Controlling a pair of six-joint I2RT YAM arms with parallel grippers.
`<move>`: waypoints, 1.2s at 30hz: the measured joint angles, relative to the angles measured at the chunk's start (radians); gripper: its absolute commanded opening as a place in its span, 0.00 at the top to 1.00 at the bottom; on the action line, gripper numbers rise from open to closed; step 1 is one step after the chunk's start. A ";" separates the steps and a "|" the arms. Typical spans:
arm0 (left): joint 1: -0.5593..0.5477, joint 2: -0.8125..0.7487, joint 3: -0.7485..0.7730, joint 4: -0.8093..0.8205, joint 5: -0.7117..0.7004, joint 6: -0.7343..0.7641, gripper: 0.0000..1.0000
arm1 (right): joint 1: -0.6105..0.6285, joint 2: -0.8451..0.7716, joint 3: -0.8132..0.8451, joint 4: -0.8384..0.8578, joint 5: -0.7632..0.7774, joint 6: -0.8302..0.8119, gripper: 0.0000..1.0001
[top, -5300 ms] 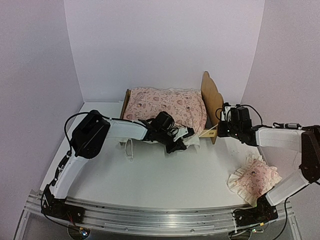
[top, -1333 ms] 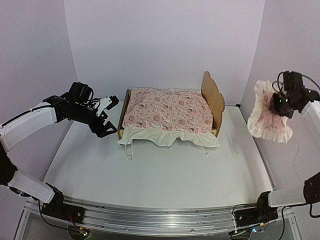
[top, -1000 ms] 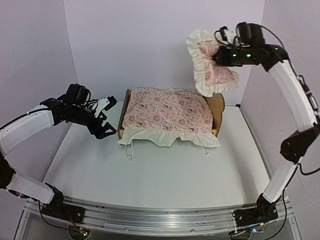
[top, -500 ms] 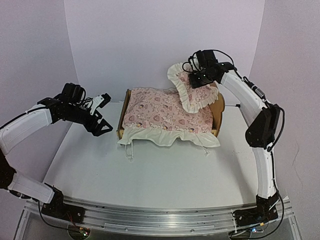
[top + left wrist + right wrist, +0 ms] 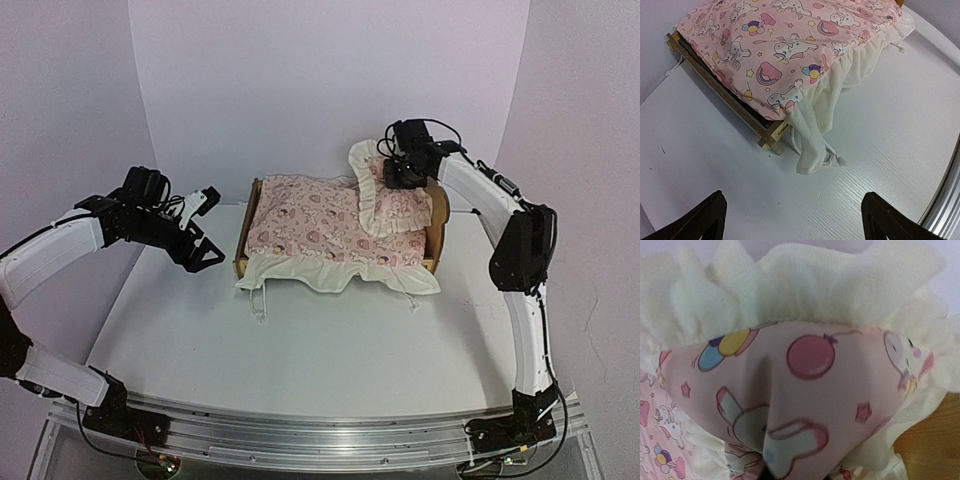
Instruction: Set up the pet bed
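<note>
Left gripper (image 5: 792,212) spread wide, empty; pet bed (image 5: 735,102) corner and cover (image 5: 790,45) ruffle just ahead, close-up only in wrist view. Right gripper (image 5: 405,172) pinching pillow (image 5: 805,405); fingers hidden in wrist view, overhead shows pillow propped by headboard.

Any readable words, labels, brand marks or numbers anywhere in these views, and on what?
None can be read. The pink cover and the pillow carry only pictures: cartoon animals, rainbows, balloons, stars. The wooden pet bed shows no lettering.
</note>
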 measured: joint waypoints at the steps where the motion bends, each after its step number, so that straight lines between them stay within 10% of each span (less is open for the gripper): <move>1: 0.000 0.000 0.000 0.000 0.000 0.000 0.04 | 0.000 0.006 -0.001 0.000 0.003 0.009 0.47; 20: 0.031 0.000 0.000 0.000 0.007 -0.035 0.04 | -0.010 -0.244 -0.152 0.012 0.053 -0.058 0.21; 36: 0.288 -0.187 -0.273 0.108 -0.003 -0.322 0.00 | -0.279 -1.304 -1.445 0.114 0.144 -0.059 0.14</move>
